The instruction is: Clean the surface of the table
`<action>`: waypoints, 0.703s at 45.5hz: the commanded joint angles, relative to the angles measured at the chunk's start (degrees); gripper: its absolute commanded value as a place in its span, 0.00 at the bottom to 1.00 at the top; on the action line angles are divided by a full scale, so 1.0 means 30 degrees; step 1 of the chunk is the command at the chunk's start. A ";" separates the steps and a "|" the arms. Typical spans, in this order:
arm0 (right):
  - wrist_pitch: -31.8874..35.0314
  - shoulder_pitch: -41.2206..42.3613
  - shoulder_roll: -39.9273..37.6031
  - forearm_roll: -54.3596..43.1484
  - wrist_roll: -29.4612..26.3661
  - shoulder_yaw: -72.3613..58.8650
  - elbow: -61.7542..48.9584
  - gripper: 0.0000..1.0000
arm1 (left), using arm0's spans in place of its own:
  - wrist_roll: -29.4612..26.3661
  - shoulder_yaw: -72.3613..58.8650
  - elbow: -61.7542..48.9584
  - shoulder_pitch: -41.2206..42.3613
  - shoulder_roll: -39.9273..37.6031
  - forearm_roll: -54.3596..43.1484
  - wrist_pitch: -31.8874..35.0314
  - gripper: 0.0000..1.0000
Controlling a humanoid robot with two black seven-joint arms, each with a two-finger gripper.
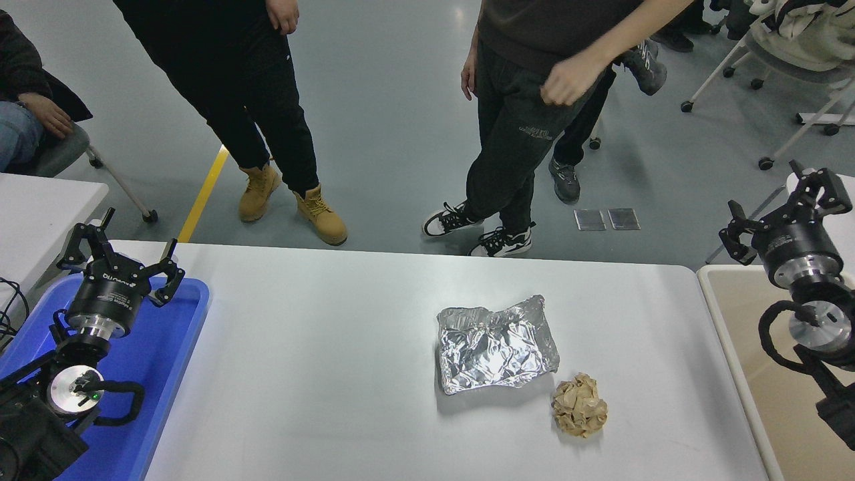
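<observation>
The wide white table surface (320, 361) fills the lower picture. On it, right of centre, lies a crumpled sheet of silver foil (495, 345). A crumpled ball of tan paper (579, 405) sits just to the foil's lower right. My right gripper (783, 206) hangs open at the right edge, beyond the table's right end and well away from both pieces. My left gripper (121, 253) is parked open over the blue tray at the lower left.
A blue plastic tray (167, 361) lies along the table's left end. A beige bin (768, 374) stands against the right end. A smaller white table (40, 207) is at far left. People stand and sit beyond the far edge, with chairs at upper right.
</observation>
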 commanded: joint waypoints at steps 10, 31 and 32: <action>0.0194 0.5178 -0.2443 -0.0323 -0.0088 -1.0396 -0.1482 0.99 | 0.0000 -0.0002 0.0002 -0.0001 0.0000 0.0000 0.0000 1.00; 0.3593 1.1420 -0.2474 -0.7730 -0.0029 -2.0157 -0.1512 0.99 | 0.0000 -0.0002 0.0002 -0.0001 0.0000 0.0000 0.0000 1.00; 0.3564 1.1596 -0.2387 -0.8462 -0.0029 -2.0537 -0.1540 0.99 | 0.0000 -0.0002 0.0002 -0.0001 0.0000 0.0000 0.0000 1.00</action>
